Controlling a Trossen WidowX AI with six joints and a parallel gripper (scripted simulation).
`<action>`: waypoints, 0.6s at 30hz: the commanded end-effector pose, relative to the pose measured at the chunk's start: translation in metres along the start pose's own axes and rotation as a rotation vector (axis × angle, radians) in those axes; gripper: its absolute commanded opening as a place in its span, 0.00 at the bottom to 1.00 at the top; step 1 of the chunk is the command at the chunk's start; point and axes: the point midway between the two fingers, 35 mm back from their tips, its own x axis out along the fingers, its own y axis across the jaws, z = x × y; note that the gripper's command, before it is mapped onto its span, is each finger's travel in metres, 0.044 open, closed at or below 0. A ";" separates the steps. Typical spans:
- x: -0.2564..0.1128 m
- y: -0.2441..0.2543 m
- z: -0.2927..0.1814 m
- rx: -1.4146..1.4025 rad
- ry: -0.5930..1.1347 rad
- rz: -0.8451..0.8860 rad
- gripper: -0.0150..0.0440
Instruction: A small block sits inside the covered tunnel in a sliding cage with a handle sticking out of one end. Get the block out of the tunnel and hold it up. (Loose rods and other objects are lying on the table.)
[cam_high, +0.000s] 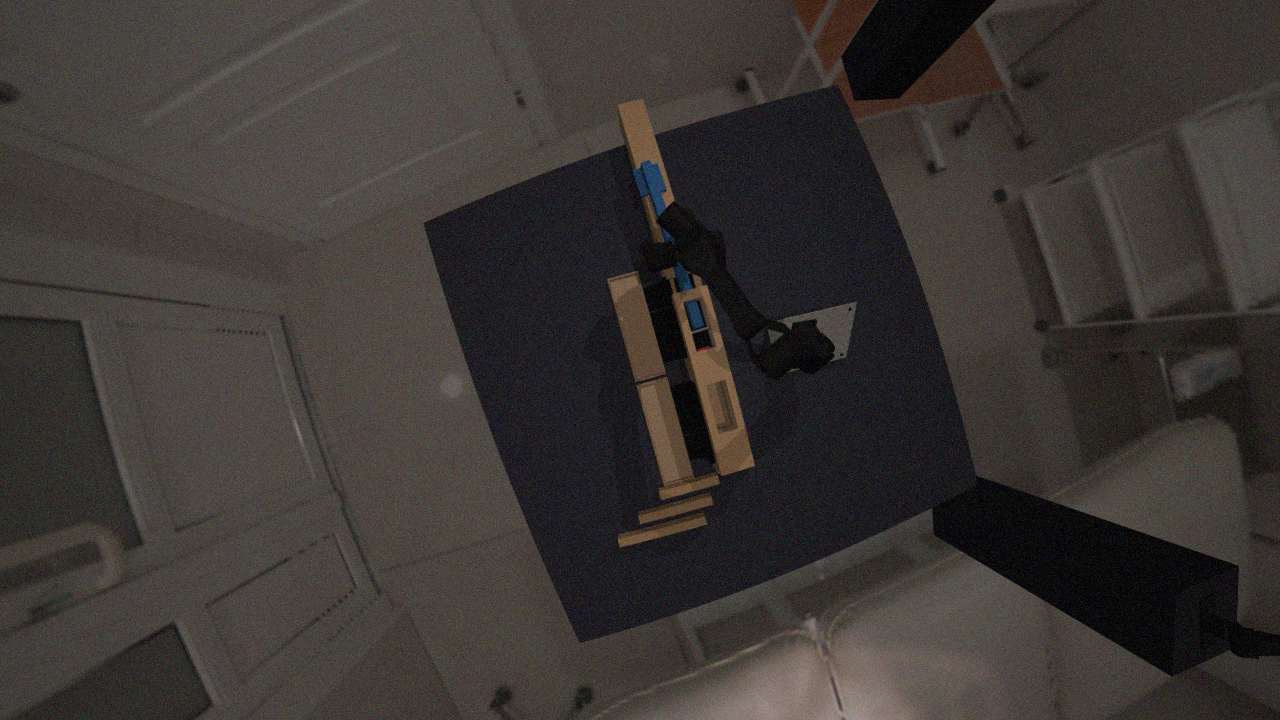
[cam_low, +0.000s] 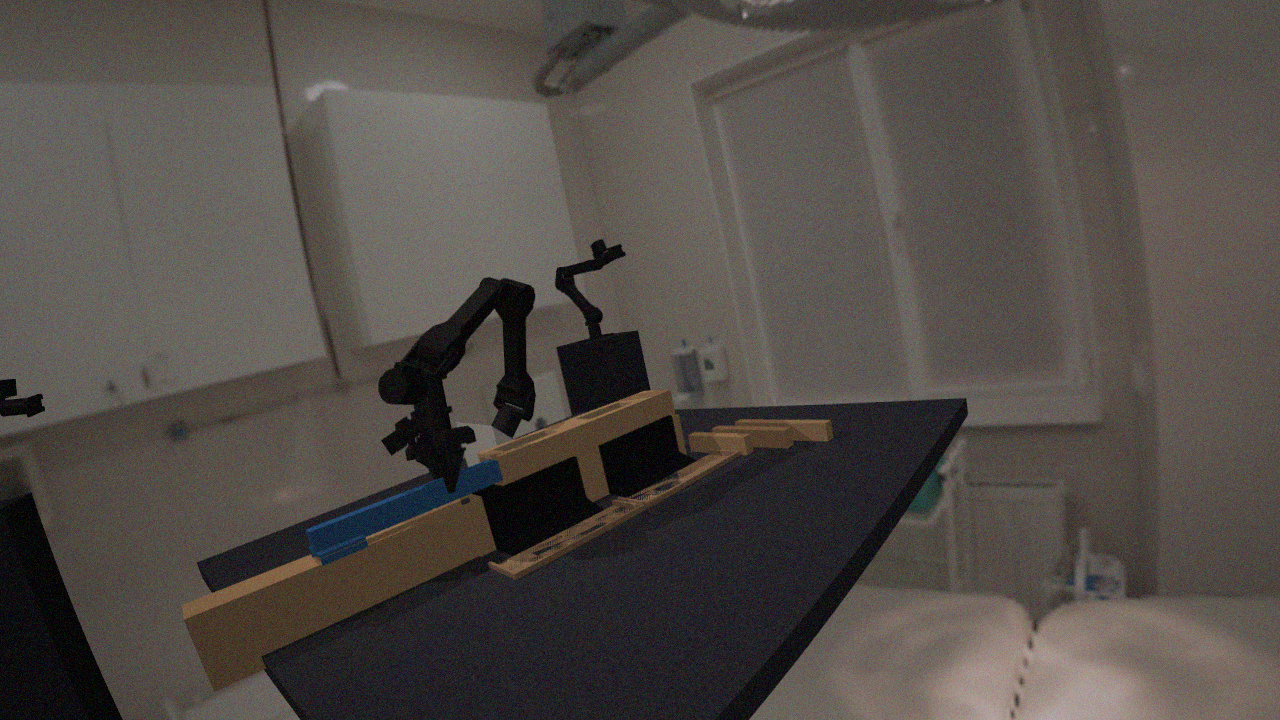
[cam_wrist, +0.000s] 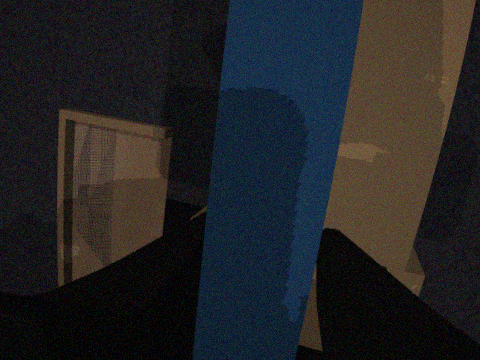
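Clamping the tool (cam_high: 673, 259) (cam_low: 452, 486) (cam_wrist: 262, 225) on the blue handle (cam_high: 650, 179) (cam_low: 384, 517) (cam_wrist: 290, 50), above the tan rail (cam_high: 633, 125) (cam_low: 358, 573). Running with one end into the tan tunnel (cam_high: 711, 367) (cam_low: 590, 465). Showing a bit of red (cam_high: 704, 348) in the tunnel's slot, too small to confirm as the block; not to be seen held up. Lying on the tabletop (cam_high: 850, 447) (cam_low: 626, 626), near the tunnel's far end, three rods (cam_high: 675, 509) (cam_low: 760, 436) side by side
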 end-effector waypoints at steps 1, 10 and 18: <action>0.005 -0.001 0.010 -0.002 -0.020 -0.002 0.25; -0.004 0.001 0.001 0.000 -0.003 0.000 0.65; -0.036 0.008 0.006 -0.001 -0.019 -0.003 1.00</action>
